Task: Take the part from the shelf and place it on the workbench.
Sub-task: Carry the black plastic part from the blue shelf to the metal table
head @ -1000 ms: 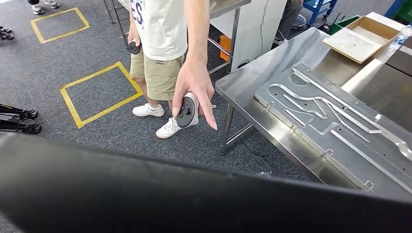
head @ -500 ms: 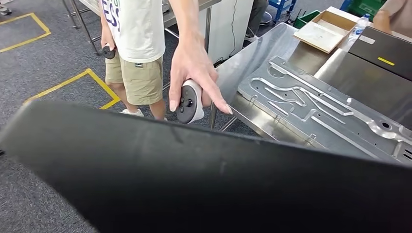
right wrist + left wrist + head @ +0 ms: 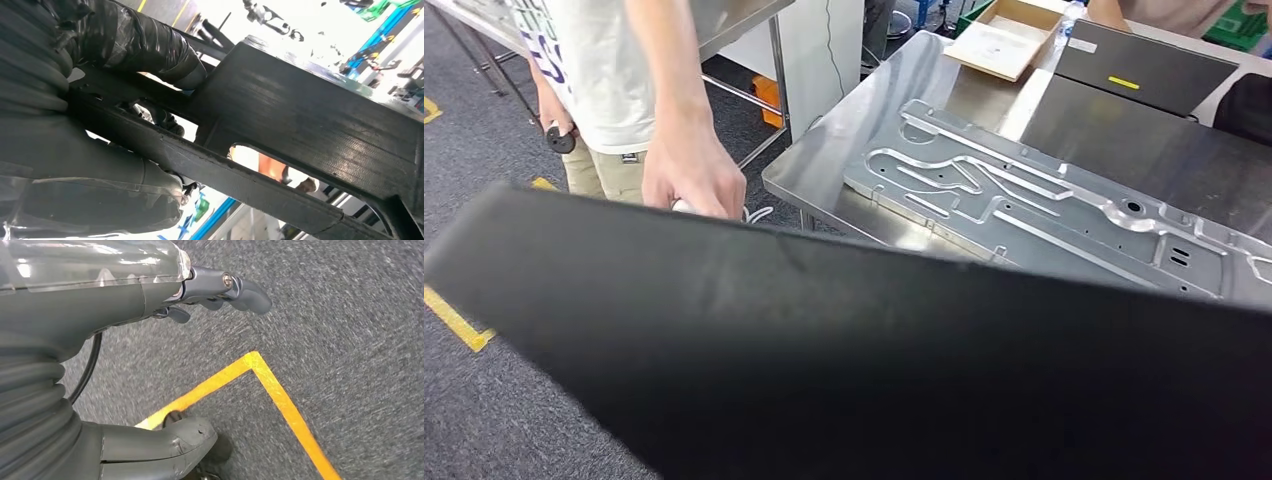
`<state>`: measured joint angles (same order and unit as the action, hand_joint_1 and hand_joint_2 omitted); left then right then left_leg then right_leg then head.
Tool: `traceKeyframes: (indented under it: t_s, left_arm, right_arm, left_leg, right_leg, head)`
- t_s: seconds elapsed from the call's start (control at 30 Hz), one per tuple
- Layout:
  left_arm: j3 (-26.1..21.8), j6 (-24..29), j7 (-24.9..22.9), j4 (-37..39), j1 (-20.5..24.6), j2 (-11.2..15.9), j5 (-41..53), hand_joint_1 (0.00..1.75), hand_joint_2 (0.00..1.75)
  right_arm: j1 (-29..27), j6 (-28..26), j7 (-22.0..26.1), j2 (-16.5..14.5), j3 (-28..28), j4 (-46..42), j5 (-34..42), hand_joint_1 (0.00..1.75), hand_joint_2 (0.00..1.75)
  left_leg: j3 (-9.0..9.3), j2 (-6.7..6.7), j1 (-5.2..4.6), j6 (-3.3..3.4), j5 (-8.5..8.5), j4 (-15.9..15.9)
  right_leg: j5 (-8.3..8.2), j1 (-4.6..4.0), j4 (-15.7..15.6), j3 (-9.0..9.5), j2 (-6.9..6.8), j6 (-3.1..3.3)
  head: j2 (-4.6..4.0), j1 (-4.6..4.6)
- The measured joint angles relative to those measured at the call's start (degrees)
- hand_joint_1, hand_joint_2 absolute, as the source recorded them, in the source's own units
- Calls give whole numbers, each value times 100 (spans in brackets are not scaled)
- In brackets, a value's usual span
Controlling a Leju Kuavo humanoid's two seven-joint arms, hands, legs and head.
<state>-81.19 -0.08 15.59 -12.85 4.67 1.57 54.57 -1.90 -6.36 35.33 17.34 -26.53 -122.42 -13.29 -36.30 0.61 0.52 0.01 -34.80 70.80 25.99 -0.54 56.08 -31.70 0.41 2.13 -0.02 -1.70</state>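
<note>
A large flat black part (image 3: 844, 370) with a matte, faintly scuffed surface spans the lower half of the head view, tilted so its upper edge runs from the middle left down toward the right edge. In the right wrist view the same part (image 3: 310, 125) shows a ribbed underside with open cut-outs, and the right hand (image 3: 115, 100) has its dark fingers wrapped around one of the bars, gripping it. In the left wrist view the left hand (image 3: 200, 360) holds nothing; its thumb and fingers are apart above grey carpet (image 3: 350, 315) marked with a yellow tape corner (image 3: 260, 370). In the upper right of the head view stands the workbench (image 3: 844, 140), a brushed steel table with a reflective top. On it lies a grey metal plate (image 3: 1044, 200) milled with curved and straight channels. Beyond the plate, at the top of the frame, sits a shallow cardboard tray (image 3: 1004, 35) beside a dark flat panel (image 3: 1144, 65) bearing a small yellow mark. At the upper left a person (image 3: 614, 70) in a white shirt and khaki shorts stands on the carpet, one hand (image 3: 694, 175) hanging just above the part's upper edge.
</note>
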Motion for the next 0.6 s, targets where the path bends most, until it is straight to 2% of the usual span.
traceKeyframes:
  t_s: [0.03, 0.07, 0.1, 0.13, 0.2, 0.23, 0.27, 0.33, 0.37, 0.43, 0.47, 0.53, 0.57, 0.6]
  left_arm:
    - [-1, -4, 2, 0, -13, 1, 0, 0, 175]
    - [0, -15, 7, 0, -20, 0, 1, 0, 175]
    - [1, -26, 14, 0, -21, -2, 1, 0, 175]
    - [1, -39, 26, 0, -19, -2, -1, 0, 175]
    - [-1, -67, 47, 0, -15, -1, -19, 0, 175]
    - [-6, -81, 54, 0, -13, 0, -37, 0, 175]
    - [-14, -97, 57, 0, -10, 0, -62, 0, 175]
    - [-32, -121, 58, 1, 1, -5, -105, 0, 175]
    - [-38, -135, 58, 1, 12, -8, -118, 0, 175]
    - [-50, -161, 61, 2, 25, -14, -126, 0, 175]
    - [-60, -176, 62, 2, 19, -11, -131, 0, 175]
    - [-79, -212, 62, 2, -7, -11, -152, 0, 175]
    - [-84, -232, 61, 2, -13, -11, -164, 0, 175]
    - [-86, -250, 60, 2, -12, -11, -174, 0, 175]
  right_arm:
    - [-8, 1, -2, 1, 4, 0, 0, 175, 175]
    - [-14, 4, -2, 1, 9, 0, 1, 175, 175]
    - [-17, 10, -4, 2, 16, 0, 3, 175, 175]
    - [-18, 21, -8, 2, 27, 0, 6, 175, 175]
    - [-16, 52, -16, 2, 45, -1, 10, 175, 175]
    - [-17, 67, -20, 2, 53, -2, 10, 175, 175]
    - [-20, 78, -21, 2, 59, -3, 10, 175, 175]
    - [-27, 93, -24, 2, 76, -9, 9, 175, 175]
    - [-32, 96, -25, 2, 86, -14, 9, 175, 175]
    - [-26, 95, -28, 2, 103, -23, 9, 175, 175]
    - [-23, 92, -31, 2, 110, -26, 9, 175, 175]
    - [-18, 91, -40, 1, 121, -26, 17, 175, 175]
    - [-20, 91, -45, 1, 127, -26, 23, 175, 175]
    - [-20, 92, -49, 1, 131, -26, 28, 175, 175]
  left_leg:
    - [-153, -19, 8, -25, -73, 280]
    - [-218, -23, 16, -43, -25, 364]
    - [-187, -30, 25, -57, 122, 245]
    - [-44, -76, 41, -67, 356, -96]
    - [258, -295, 66, -66, 651, -777]
    - [349, -373, 69, -45, 711, -982]
    - [368, -402, 58, -12, 694, -1032]
    - [369, -289, 43, 75, 723, -1058]
    - [374, -234, 48, 115, 740, -1082]
    - [389, -108, 69, 192, 772, -1139]
    - [390, -45, 62, 210, 775, -1148]
    - [381, 93, 49, 223, 770, -1152]
    - [380, 162, 46, 223, 764, -1152]
    - [386, 228, 41, 222, 756, -1152]
  right_leg:
    - [3, 6, 16, -6, 81, -4]
    - [11, 14, 38, -12, 161, -15]
    - [24, 26, 67, -16, 239, -31]
    - [49, 40, 109, -20, 316, -58]
    - [108, 59, 217, -54, 452, -124]
    - [126, 65, 264, -85, 512, -160]
    - [127, 68, 287, -118, 562, -193]
    - [107, 81, 288, -160, 648, -252]
    - [126, 78, 315, -180, 604, -281]
    - [330, 71, 639, -338, 347, -337]
    - [509, 73, 967, -501, 178, -363]
    - [796, 93, 1650, -857, 25, -400]
    - [812, 98, 1812, -946, -2, -407]
    - [709, 98, 1743, -916, -22, -401]
  head:
    - [-1, 0]
    - [0, 0]
    - [1, 0]
    - [1, 0]
    - [0, 0]
    - [0, 0]
    - [0, 0]
    - [0, 0]
    - [0, 1]
    - [1, 1]
    - [1, 1]
    - [1, 2]
    - [1, 2]
    - [1, 2]
